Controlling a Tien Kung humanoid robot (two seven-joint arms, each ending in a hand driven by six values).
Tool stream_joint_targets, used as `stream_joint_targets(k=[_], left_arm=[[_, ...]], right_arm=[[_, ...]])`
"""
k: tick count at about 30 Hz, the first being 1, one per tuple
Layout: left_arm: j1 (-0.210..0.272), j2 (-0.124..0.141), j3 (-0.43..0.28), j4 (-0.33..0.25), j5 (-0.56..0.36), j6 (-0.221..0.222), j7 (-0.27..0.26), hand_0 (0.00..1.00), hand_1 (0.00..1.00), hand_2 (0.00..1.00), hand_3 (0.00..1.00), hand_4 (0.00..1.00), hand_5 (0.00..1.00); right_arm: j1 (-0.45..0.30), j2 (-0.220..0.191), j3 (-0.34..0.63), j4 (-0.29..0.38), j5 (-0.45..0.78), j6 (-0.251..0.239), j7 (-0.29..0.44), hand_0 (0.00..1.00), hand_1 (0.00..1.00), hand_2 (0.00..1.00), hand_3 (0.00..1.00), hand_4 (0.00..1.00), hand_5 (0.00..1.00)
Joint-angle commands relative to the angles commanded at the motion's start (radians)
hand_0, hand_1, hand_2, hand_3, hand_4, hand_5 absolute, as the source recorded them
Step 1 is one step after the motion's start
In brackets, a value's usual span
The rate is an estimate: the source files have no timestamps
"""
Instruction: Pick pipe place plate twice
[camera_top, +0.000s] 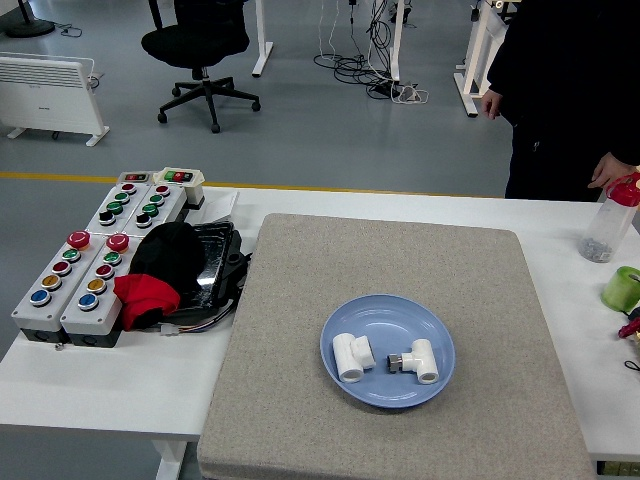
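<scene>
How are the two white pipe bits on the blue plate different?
The left pipe piece is all white, while the right pipe piece has a dark metal end sticking out toward the left one. The left looks chunkier, the right slimmer. They lie apart, not touching. Both are white T-shaped fittings on the blue plate.

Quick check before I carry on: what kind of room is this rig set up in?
Most likely a robotics lab or workshop: push-button control boxes on the white table, an office chair on a grey floor, and cables trailing beneath desks behind.
</scene>
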Motion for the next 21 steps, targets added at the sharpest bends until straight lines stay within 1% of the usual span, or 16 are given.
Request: stream_joint_targets(k=[4, 10, 16, 19, 20, 21], left_arm=[[-0.004, 0.000, 0.000, 0.000, 0.002, -0.001, 0.000, 0.721, 0.742, 0.702, 0.647, 0.396, 0.998], [-0.005, 0.001, -0.002, 0.000, 0.004, -0.001, 0.001, 0.721, 0.742, 0.702, 0.648, 0.396, 0.998], [-0.005, 0.001, -0.003, 0.000, 0.003, -0.002, 0.002, 0.721, 0.741, 0.702, 0.649, 0.395, 0.998], [-0.006, 0.001, -0.002, 0.000, 0.002, -0.002, 0.002, 0.721, 0.741, 0.702, 0.649, 0.395, 0.998], [-0.006, 0.001, -0.002, 0.000, 0.001, -0.002, 0.001, 0.721, 0.741, 0.702, 0.648, 0.396, 0.998], [-0.006, 0.001, -0.002, 0.000, 0.001, -0.002, 0.001, 0.721, 0.741, 0.702, 0.648, 0.396, 0.998]], right_arm=[[-0.010, 0.010, 0.007, -0.005, 0.001, -0.005, 0.004, 0.866, 0.805, 0.893, 0.873, 0.592, 0.481], [-0.012, 0.010, 0.014, -0.004, 0.004, -0.006, 0.008, 0.865, 0.806, 0.895, 0.872, 0.589, 0.479], [-0.009, 0.010, 0.010, -0.003, 0.006, 0.017, -0.007, 0.864, 0.805, 0.890, 0.871, 0.584, 0.494], [-0.007, 0.010, 0.011, -0.002, 0.008, 0.019, -0.006, 0.864, 0.805, 0.890, 0.871, 0.584, 0.494], [-0.007, 0.010, 0.011, -0.002, 0.008, 0.018, -0.006, 0.862, 0.808, 0.890, 0.869, 0.583, 0.520], [-0.006, 0.009, 0.012, -0.002, 0.010, 0.019, -0.005, 0.862, 0.808, 0.890, 0.869, 0.583, 0.520]])
